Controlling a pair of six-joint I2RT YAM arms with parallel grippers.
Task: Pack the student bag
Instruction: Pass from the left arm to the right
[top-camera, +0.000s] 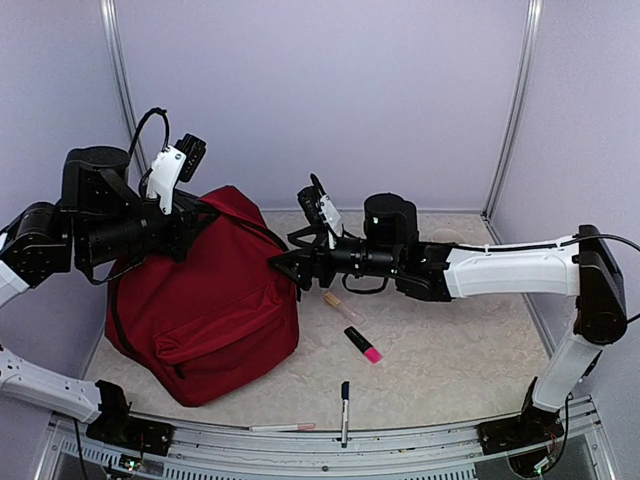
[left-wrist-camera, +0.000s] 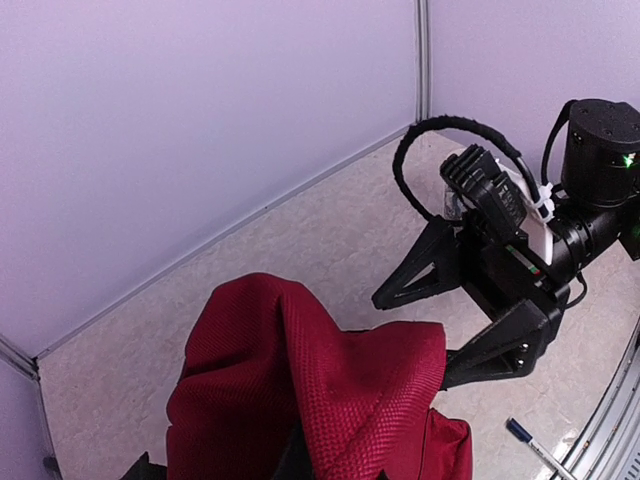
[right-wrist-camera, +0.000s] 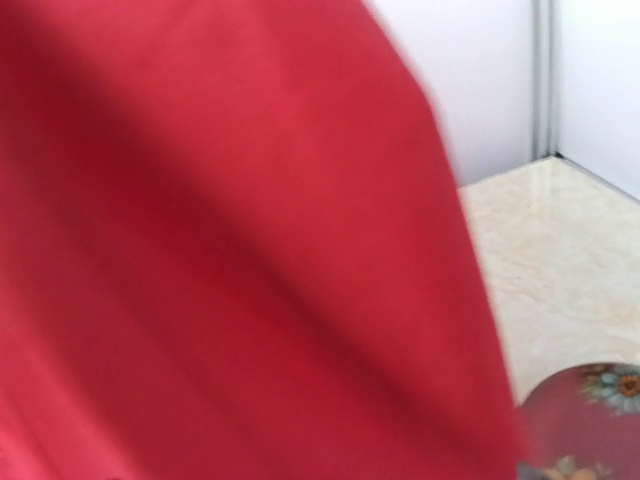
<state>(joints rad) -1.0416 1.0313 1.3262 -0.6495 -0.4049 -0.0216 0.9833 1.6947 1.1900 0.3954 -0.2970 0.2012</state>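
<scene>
Bag (top-camera: 210, 300) between left and right jaws

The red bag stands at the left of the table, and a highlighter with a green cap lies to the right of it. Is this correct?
Not quite: the cap is pink, not green. The bag does stand at the left, with the highlighter to its right, as the top external view shows.
</scene>
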